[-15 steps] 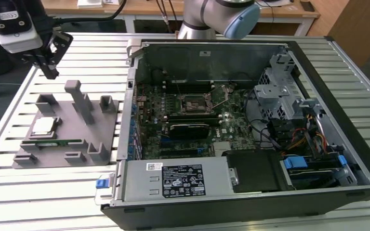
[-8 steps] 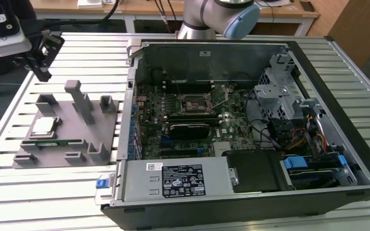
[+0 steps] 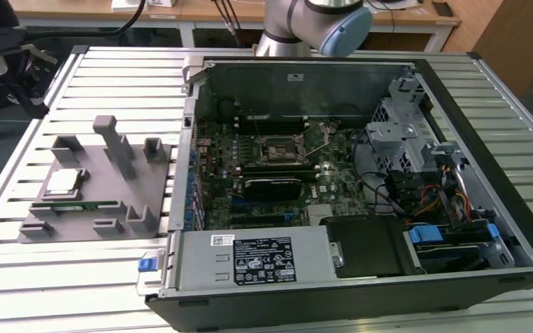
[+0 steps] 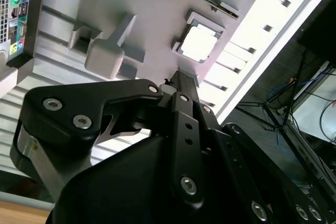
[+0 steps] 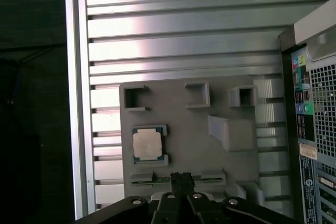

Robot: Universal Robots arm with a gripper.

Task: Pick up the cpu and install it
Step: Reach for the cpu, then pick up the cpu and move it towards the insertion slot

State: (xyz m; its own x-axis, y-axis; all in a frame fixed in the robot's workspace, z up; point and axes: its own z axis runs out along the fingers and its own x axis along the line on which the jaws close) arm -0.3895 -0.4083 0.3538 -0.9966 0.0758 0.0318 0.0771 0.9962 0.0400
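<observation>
The cpu [image 3: 63, 182], a small silvery square chip, lies flat in a shallow pocket of the grey fixture plate [image 3: 91, 163] at the exterior view's left. In both wrist views the cpu [image 5: 146, 144] [image 4: 199, 43] sits well below my gripper [image 5: 181, 176] [image 4: 181, 77], off to one side of the fingertips. The black fingers [image 5: 185, 182] are pressed together with nothing between them. Inside the open computer case, the motherboard's socket [image 3: 283, 149] lies bare.
The open computer case [image 3: 359, 173] fills the table's middle and right, and its rear panel [image 5: 315, 129] stands close beside the plate. A green memory stick [image 3: 81, 205] rests in a slot on the plate. Upright grey posts [image 3: 109, 139] rise from the plate. The table is ribbed aluminium [image 5: 184, 30].
</observation>
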